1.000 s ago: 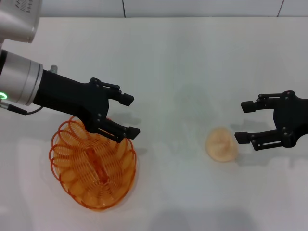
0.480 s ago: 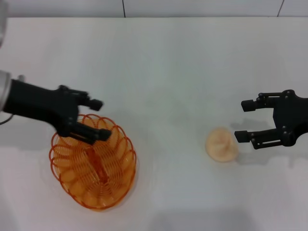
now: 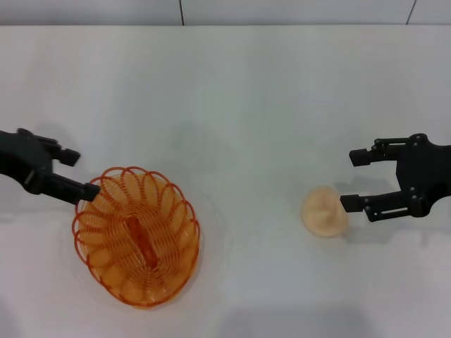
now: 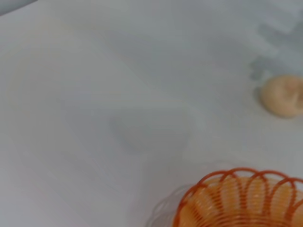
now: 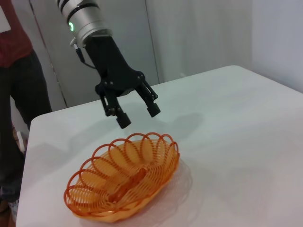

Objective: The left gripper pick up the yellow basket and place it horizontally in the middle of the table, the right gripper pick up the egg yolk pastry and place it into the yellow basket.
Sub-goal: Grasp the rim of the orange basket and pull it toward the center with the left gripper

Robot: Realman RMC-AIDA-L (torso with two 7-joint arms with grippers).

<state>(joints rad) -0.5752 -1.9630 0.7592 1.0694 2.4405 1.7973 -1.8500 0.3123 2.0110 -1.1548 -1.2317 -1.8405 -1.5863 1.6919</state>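
Left gripper (image 3: pixel 76 172) back — yellow basket (image 3: pixel 136 235) uncovered

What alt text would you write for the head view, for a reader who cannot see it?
On a white table, the open left gripper hovers at the far-left rim of the empty yellow basket, not gripping it. On the right, the open right gripper waits beside the egg yolk pastry, which lies apart from the basket.

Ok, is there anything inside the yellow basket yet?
No pastry. The yellow basket holds nothing loose; only its own orange centre rib shows. The egg yolk pastry still lies on the table, beside the open right gripper. The open left gripper is outside the rim.
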